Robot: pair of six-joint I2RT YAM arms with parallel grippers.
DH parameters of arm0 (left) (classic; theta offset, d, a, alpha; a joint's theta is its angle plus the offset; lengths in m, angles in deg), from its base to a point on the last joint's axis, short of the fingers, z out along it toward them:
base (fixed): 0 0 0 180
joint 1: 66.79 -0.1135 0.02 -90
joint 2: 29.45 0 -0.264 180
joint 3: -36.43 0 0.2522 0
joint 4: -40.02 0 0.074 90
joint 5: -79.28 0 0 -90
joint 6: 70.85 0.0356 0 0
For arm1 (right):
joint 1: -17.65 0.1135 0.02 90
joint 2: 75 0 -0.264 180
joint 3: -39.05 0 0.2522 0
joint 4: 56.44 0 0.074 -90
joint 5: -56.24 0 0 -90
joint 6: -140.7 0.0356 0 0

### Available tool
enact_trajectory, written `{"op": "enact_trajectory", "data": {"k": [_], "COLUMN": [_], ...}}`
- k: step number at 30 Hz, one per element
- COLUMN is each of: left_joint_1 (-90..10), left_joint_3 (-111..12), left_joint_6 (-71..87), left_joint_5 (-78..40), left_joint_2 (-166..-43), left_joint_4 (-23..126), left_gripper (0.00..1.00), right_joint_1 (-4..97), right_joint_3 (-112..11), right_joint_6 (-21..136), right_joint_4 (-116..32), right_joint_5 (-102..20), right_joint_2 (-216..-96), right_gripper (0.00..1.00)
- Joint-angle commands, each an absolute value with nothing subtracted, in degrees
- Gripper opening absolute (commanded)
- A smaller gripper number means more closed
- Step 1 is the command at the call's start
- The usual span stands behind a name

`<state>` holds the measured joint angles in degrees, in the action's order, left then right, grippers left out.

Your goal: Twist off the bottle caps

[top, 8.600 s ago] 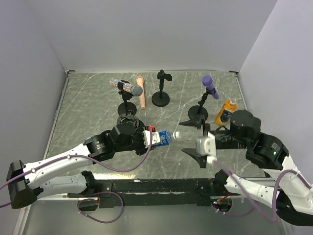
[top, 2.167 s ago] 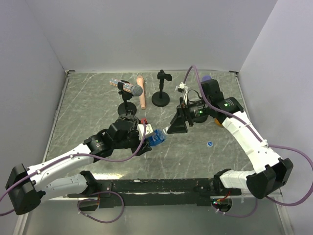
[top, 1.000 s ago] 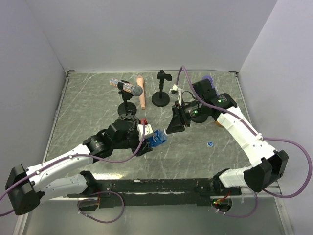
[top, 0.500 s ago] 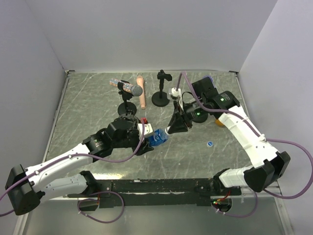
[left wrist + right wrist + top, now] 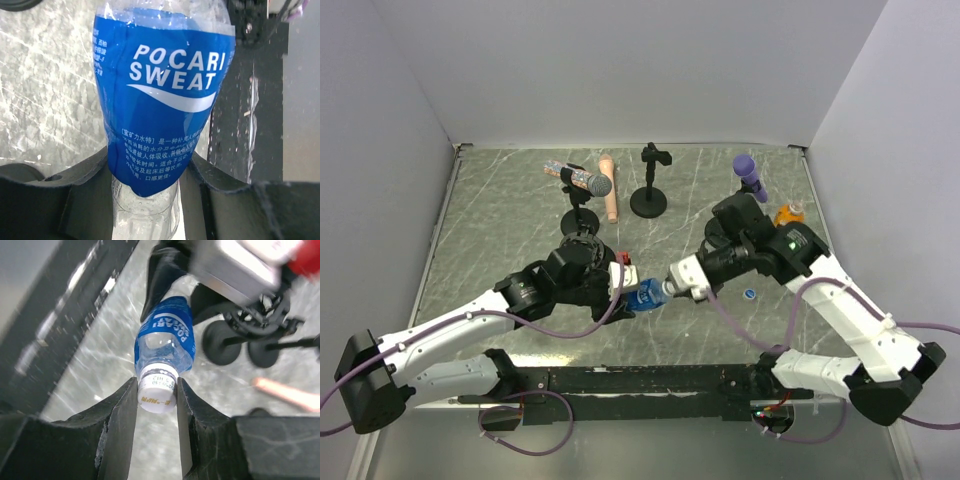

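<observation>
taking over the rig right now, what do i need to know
Left gripper: shut on the body of the Pocari Sweat bottle.
Right gripper: shut on that bottle's white cap, one finger on each side.
Done: one blue cap lies loose on the table.
Left: twist the white cap off. The orange bottle stands at the back right, partly hidden by the right arm; I cannot tell whether its cap is on.

Purple microphone (image 5: 746, 172) back right; black stand (image 5: 649, 202) right of patterned microphone (image 5: 582, 180).
</observation>
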<state>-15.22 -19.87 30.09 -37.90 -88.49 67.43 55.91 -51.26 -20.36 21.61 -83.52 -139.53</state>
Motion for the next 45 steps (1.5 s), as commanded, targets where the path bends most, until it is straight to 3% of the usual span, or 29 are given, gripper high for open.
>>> {"op": "enact_trajectory", "data": {"k": [1,6,12,24,31,45], "left_joint_1": [-16.1,-16.1,-16.1,-16.2,-17.0,-17.2], "left_joint_3": [-23.1,-24.4,-25.5,-21.5,-19.1,-19.0], "left_joint_6": [33.5,35.6,37.0,36.8,35.5,34.7], "left_joint_5": [-34.8,-35.2,-36.6,-37.1,-36.1,-34.7], "left_joint_2": [-89.7,-91.8,-94.1,-91.2,-87.8,-89.2], "left_joint_4": [72.3,75.4,77.2,77.8,75.9,75.9], "left_gripper": [0.01,0.01,0.01,0.01,0.01,0.01], "right_joint_1": [62.4,66.5,67.4,67.3,67.3,67.2], "right_joint_3": [-48.3,-37.1,-26.2,-24.3,-27.9,-26.8], "right_joint_6": [-37.0,-50.9,-65.3,-69.8,-53.0,-39.7], "right_joint_4": [23.6,17.0,10.9,8.9,5.6,3.9], "right_joint_5": [-80.2,-73.0,-72.4,-75.2,-75.5,-74.5], "right_joint_2": [-133.1,-123.7,-115.9,-112.6,-114.5,-110.4], "right_gripper": [0.18,0.18,0.18,0.18,0.18,0.18]}}
